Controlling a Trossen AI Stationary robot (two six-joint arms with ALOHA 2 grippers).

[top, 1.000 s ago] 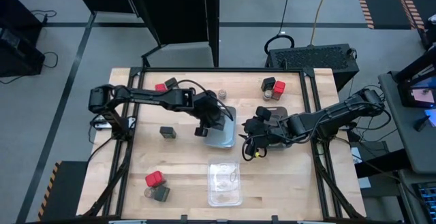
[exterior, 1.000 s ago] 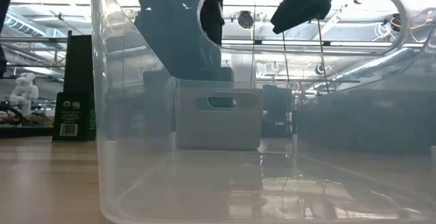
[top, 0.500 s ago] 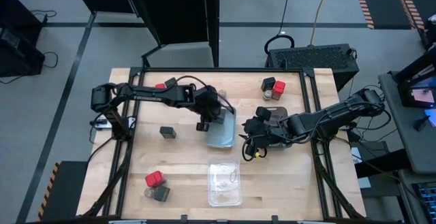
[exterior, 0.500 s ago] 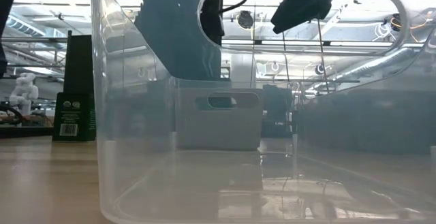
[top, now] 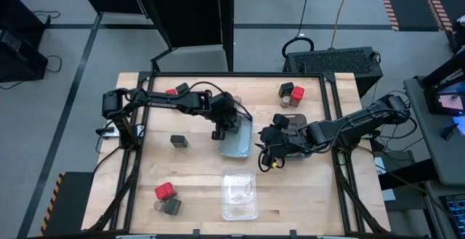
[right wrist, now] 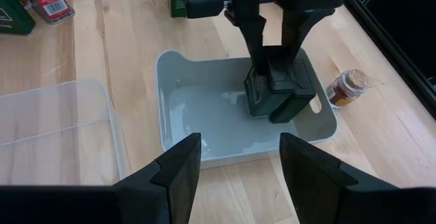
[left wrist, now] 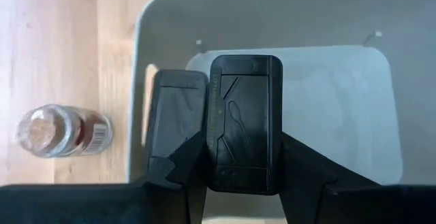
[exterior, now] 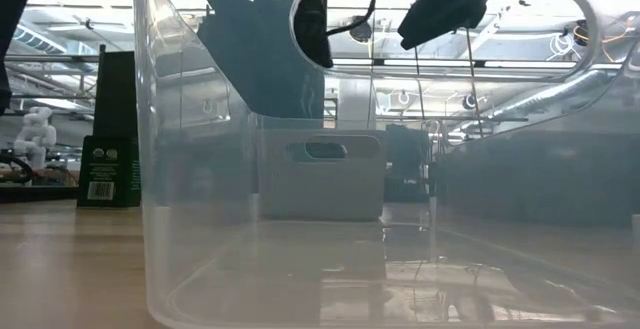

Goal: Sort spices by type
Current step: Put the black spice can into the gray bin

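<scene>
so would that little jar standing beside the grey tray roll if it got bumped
Probably not. The round jar stands upright beside the grey tray, so a nudge would tip or slide it instead. It looks like smooth glass, likely slippery for the left tool.

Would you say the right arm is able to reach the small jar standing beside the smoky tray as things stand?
Probably not directly: the left gripper, shut on a dark block over the smoky tray, stands between the right gripper and the jar.

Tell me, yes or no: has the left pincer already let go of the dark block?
No, the left pincer is shut on the dark block, holding it over the smoky tray.
</scene>
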